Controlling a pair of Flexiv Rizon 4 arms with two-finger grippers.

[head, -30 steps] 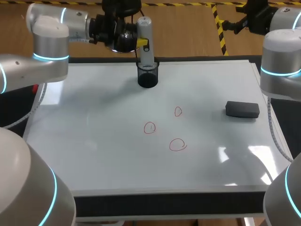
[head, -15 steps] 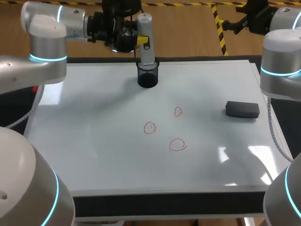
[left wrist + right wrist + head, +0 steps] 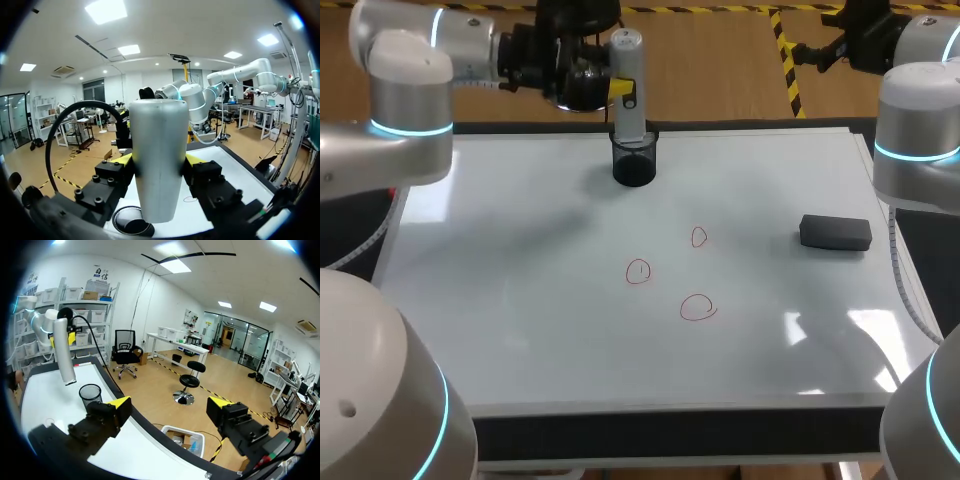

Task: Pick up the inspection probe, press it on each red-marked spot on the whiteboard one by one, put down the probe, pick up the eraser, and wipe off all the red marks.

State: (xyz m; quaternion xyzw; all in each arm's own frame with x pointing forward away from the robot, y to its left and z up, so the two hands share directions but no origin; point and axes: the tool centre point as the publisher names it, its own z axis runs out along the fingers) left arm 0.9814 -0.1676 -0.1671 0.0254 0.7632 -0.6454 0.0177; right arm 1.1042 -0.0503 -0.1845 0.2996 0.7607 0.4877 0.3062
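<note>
The inspection probe [image 3: 628,85], a grey upright cylinder, is held between the yellow fingertips of my left gripper [image 3: 620,92] at the whiteboard's far edge. Its lower end hangs just over the black mesh cup [image 3: 634,160]. In the left wrist view my left gripper [image 3: 159,160] is shut on the probe [image 3: 160,150], with the cup [image 3: 132,227] below. Three red circles [image 3: 698,237], [image 3: 638,271], [image 3: 698,307] lie mid-board. The dark eraser [image 3: 835,232] lies at the right. My right gripper [image 3: 170,404] stands open and holds nothing, off the board's far right corner.
The whiteboard [image 3: 520,280] covers most of the table. My right arm [image 3: 920,120] stands at its right edge, above and behind the eraser. The right wrist view shows the probe [image 3: 64,355] and the cup [image 3: 90,394] far off across the board.
My left arm has raised the probe a little over the cup, and its elbow has swung to the left. The right arm, the eraser and the marks have not moved.
</note>
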